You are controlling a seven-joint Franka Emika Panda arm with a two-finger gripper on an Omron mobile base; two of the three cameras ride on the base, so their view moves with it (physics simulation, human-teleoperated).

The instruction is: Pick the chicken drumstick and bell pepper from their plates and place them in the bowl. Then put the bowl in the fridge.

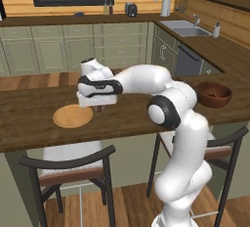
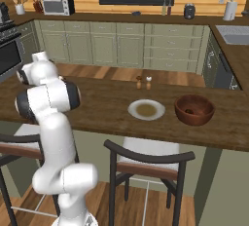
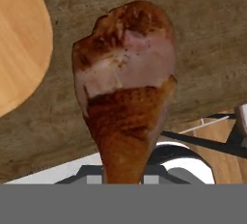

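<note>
Drumstick meat, brown and cooked, takes up the middle of the hand view, thick end toward the top and thin end running down to the bottom edge, where the gripper's fingers are closed on it; the fingertips themselves show at the bottom edge, one on each side of the thin end. Behind it lie the dark wooden counter and, cut off at the upper left, an arc of the tan round wooden plate.

In the left base view the gripper sits left of centre, just beside the right edge of that plate; only a small dark bit shows beneath the white hand, too small to make out. The deep reddish-brown wooden bowl stands well apart at the right.

In the right base view the pale-rimmed plate with a brownish centre lies just left of the bowl, whose contents are hard to tell.
</note>
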